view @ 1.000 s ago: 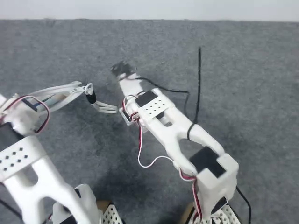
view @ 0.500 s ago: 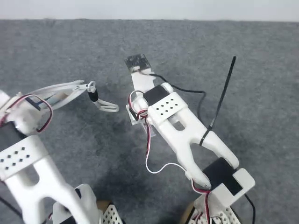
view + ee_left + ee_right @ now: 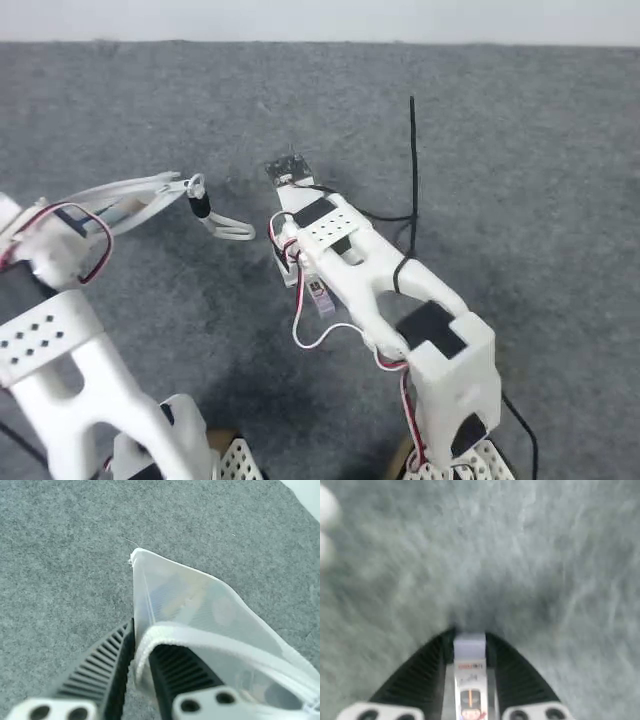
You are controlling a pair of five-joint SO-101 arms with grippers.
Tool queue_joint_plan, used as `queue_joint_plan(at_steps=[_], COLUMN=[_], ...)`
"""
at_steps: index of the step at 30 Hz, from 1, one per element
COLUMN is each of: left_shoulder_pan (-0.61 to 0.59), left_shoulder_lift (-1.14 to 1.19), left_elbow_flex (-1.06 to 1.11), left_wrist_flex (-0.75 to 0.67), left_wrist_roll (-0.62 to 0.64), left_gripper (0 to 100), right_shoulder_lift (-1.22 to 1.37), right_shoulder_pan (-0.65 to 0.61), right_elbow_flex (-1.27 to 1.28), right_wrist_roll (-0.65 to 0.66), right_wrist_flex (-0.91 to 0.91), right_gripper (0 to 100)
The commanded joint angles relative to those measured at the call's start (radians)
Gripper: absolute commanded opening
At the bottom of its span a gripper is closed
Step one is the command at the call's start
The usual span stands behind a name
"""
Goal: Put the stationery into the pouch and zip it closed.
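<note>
A clear pouch (image 3: 125, 203) hangs over the table at the left, its black zipper pull (image 3: 198, 206) and white loop (image 3: 231, 229) pointing toward the middle. My left gripper (image 3: 140, 637) is shut on the pouch's (image 3: 200, 605) zipper edge; pale items show faintly through its wall. My right gripper (image 3: 470, 634) is shut on a small lavender-and-white eraser (image 3: 470, 670), held down at the grey carpet. From above, the eraser (image 3: 320, 297) pokes out beneath the right arm (image 3: 350, 260), a short way right of the zipper pull.
Grey carpet (image 3: 520, 180) covers the whole table. A black cable (image 3: 412, 160) sticks up from the right arm. Both arm bases stand at the near edge.
The right arm swung away and right, then drew back toward its base; the eraser now shows under it. The left arm and pouch stayed still.
</note>
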Motion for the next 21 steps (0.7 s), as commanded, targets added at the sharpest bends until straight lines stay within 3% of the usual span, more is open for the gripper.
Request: queue_joint_plan(at_steps=[1, 5, 17, 21], left_shoulder_pan=[0.009, 0.009, 0.009, 0.009], left_shoulder_lift=[-0.025, -0.025, -0.023, -0.023], left_elbow_flex=[-0.039, -0.039, -0.038, -0.035], left_wrist_flex=[-0.034, -0.034, -0.032, -0.032], left_wrist_roll=[-0.005, -0.005, -0.005, -0.005], left_gripper=[1, 1, 1, 1], right_shoulder_lift=[0.004, 0.013, 0.025, 0.051], right_shoulder_pan=[-0.035, -0.042, -0.039, -0.041], right_elbow_flex=[-0.084, -0.15, -0.153, -0.158], right_wrist_roll=[0.012, 0.011, 0.012, 0.069], right_wrist_flex=[0.059, 0.176, 0.197, 0.236], right_gripper=[8.7, 12.5, 8.3, 8.0])
